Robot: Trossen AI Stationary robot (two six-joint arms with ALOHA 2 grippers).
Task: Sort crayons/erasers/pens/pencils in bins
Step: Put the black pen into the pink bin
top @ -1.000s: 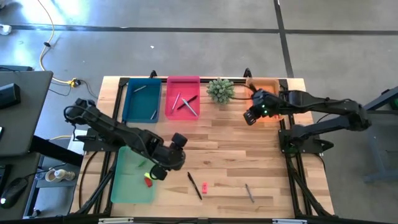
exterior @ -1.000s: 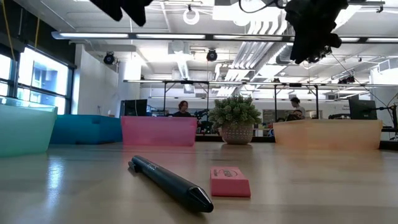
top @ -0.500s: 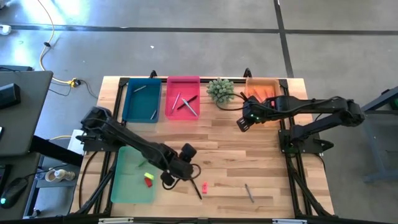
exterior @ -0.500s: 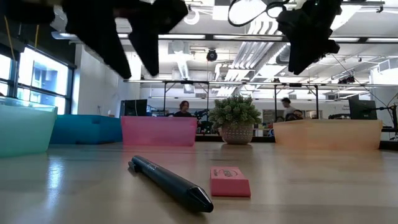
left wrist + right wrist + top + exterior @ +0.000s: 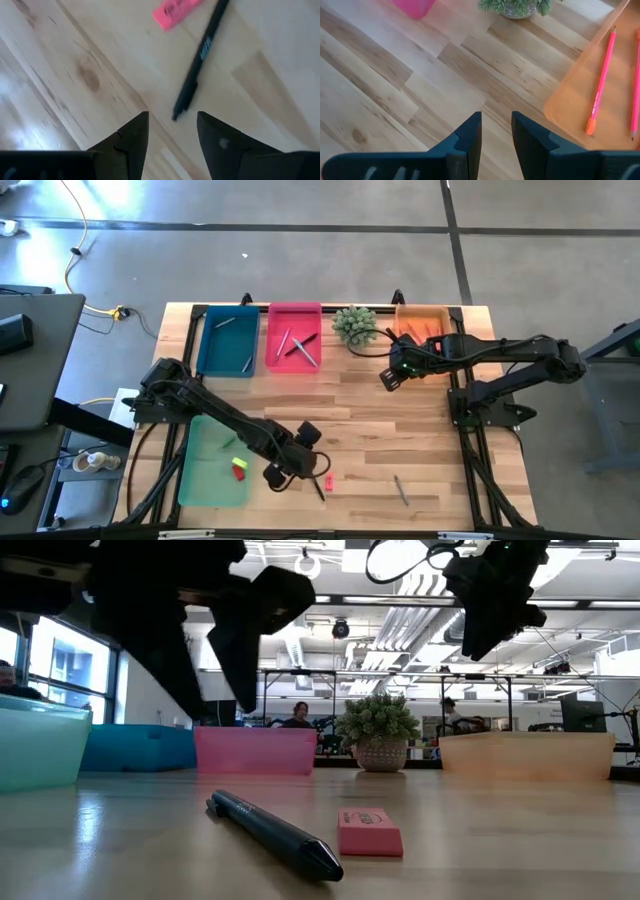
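Here the left gripper (image 5: 300, 463) is held with fingers parted and empty above the black pen (image 5: 199, 57), the pink eraser (image 5: 175, 10) lying just beside it on the worktop (image 5: 400, 410). The pen could be nudged into the eraser if the descent is misjudged. The right gripper (image 5: 388, 377), narrowly parted and empty, is parked near the orange bin (image 5: 424, 314).

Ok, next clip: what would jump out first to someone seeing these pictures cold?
The left gripper, fingers apart and empty, hangs low over the table's near edge, right by a black pen and a pink eraser lying loose on the wood. Along the far edge sit the teal bin, pink bin and orange bin, with the right gripper beside the orange one.
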